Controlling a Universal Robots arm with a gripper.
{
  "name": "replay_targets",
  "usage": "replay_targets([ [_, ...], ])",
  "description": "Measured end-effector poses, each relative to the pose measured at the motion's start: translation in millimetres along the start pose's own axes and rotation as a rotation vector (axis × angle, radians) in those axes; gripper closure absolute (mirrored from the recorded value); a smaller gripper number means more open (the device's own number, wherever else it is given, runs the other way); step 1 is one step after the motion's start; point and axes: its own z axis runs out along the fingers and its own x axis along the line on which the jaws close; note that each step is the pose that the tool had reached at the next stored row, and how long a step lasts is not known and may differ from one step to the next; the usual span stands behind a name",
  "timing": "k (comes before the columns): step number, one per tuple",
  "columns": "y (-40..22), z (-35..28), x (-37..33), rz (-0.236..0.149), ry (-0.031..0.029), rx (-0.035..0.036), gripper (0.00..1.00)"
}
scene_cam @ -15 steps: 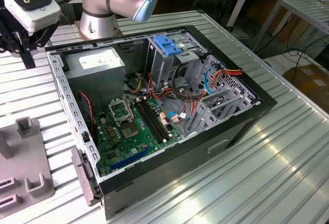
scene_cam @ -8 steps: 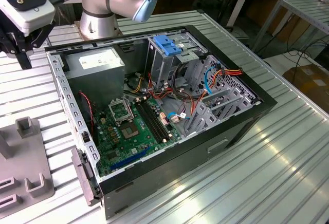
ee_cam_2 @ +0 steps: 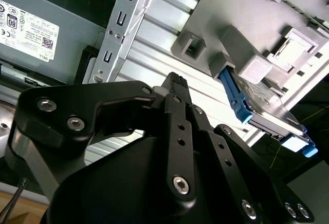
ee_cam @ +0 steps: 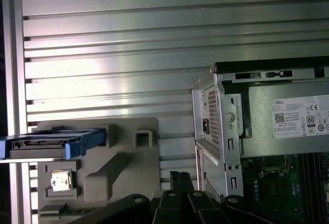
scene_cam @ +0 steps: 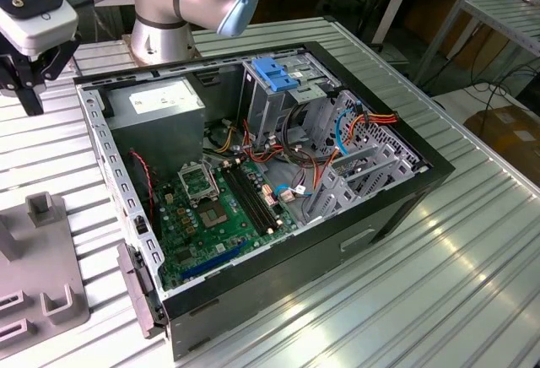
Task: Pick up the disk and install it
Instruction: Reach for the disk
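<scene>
Slatted tabletop [ee_cam_2: 154, 44], disk [ee_cam_2: 271, 112] partly behind fixture [ee_cam_2: 226, 13]

A ribbed, silver metal worktop [scene_cam: 472, 258] carries an open black computer case [scene_cam: 354, 233] lying on its side, its uncovered interior facing up. The case sits square with the ribs and takes up the middle of the surface. At the exterior view's left, a flat grey holder [scene_cam: 59, 275] with raised blocks lies directly on the worktop just beside the case; in the first wrist view a narrow strip of bare ribs separates the two. The arm's base [scene_cam: 160, 43] stands on the worktop behind the case's far side.
</scene>
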Motion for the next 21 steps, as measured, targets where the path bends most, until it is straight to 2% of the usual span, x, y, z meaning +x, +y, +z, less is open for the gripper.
replay_targets([
  [21, -1.3, -0.5, 17.0, 0.0, 0.0, 0.0, 0.9],
])
